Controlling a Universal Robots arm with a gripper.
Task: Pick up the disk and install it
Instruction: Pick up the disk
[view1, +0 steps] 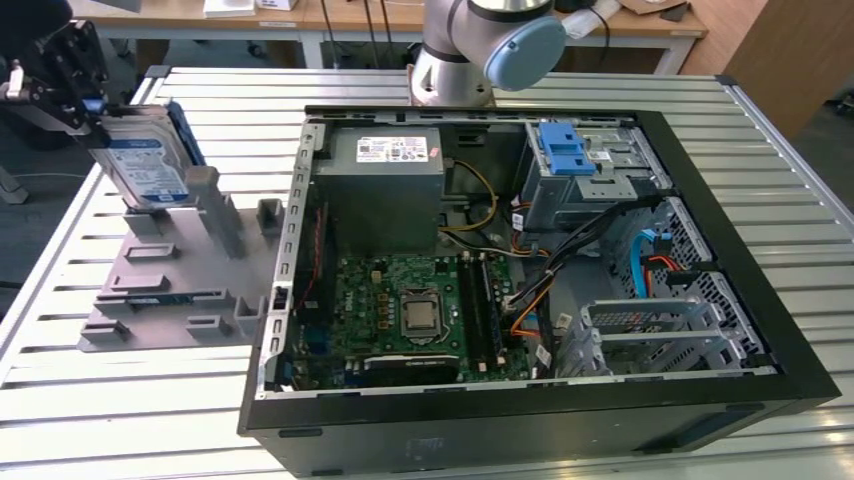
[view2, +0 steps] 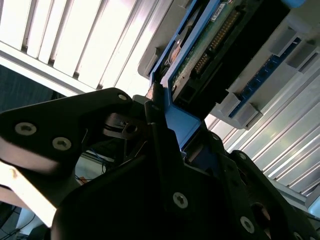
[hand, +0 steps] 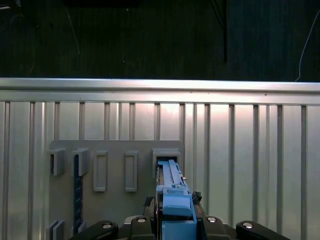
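Note:
The disk (view1: 144, 165), silver with a blue-and-white label and a blue bracket, stands on edge in the grey holder (view1: 174, 270) at the exterior view's left. My gripper (view1: 88, 104) reaches in from the far left and is shut on the disk's upper edge. In the second wrist view the black fingers (view2: 156, 131) press against the blue bracket (view2: 176, 126), with the disk's green circuit board (view2: 207, 47) beyond. In the first wrist view the bracket's edge (hand: 174, 197) runs between the gripper (hand: 175, 216) and the holder's slot (hand: 166, 159).
An open black computer case (view1: 747, 300) lies on the slatted metal table (view1: 80, 400). Inside are a grey power supply (view1: 387, 165), a motherboard (view1: 414, 310), cables, and a grey drive cage with blue latches (view1: 583, 160). The arm's base (view1: 461, 50) stands behind the case.

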